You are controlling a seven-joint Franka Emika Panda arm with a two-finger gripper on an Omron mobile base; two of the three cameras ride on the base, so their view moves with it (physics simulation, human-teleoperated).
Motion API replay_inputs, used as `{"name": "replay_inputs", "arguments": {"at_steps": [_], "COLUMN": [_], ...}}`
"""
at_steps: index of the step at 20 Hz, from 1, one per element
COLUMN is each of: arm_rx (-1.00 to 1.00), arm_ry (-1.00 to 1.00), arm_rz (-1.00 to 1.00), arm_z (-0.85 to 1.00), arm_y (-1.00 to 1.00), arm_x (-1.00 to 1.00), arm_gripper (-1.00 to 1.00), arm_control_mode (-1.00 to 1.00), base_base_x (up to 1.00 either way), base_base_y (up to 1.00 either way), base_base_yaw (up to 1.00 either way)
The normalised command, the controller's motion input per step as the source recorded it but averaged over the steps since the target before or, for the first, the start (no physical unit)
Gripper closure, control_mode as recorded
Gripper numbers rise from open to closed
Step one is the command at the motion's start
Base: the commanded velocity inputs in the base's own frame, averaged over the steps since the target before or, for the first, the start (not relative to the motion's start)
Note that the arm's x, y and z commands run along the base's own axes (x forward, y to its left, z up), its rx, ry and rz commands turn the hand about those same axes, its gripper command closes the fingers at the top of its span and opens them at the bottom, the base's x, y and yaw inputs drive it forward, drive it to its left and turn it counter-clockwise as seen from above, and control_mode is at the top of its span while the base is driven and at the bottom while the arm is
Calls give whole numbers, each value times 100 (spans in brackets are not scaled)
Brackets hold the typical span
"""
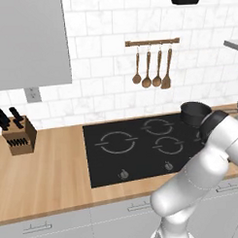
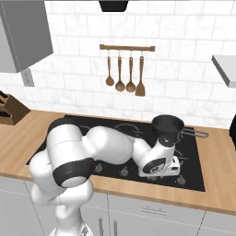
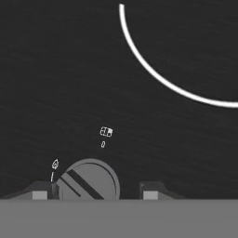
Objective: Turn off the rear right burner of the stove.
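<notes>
We see stove (image 1: pixel 141 149) set in wooden surface (image 1: pixel 45 172), pot (image 2: pixel 167 125) on its rear right. Pincer (image 3: pixel 95 191) spread, low over stove front, knob (image 3: pixel 89 181) between fingers (image 3: pixel 39 193).

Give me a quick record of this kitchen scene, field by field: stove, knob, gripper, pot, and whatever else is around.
stove: black glass cooktop set in a wooden counter
knob: round, slotted, between the fingertips in the hand view
gripper: low over the front knob row, jaws apart around the knob
pot: dark, on the rear right burner
wall: wooden utensils on a rail
counter left: knife block
</notes>
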Motion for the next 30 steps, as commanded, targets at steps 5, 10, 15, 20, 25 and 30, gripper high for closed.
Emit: {"name": "replay_inputs", "arguments": {"at_steps": [5,10,15,20,25,30], "arm_rx": [0,0,0,0,0,0], "arm_ry": [0,0,0,0,0,0], "arm_rz": [0,0,0,0,0,-1], "arm_z": [-7,0,0,0,0,0], "arm_y": [3,0,0,8,1,0], "arm_x": [0,0,0,-6,0,0], "arm_gripper": [100,100,100,100,100,100], "arm_control_mode": [-100,-100,-100,-100,-100,-100], "base_base_x": [0,0,0,0,0,0], "base_base_y": [0,0,0,0,0,0], "base_base_yaw": [0,0,0,0,0,0]}}
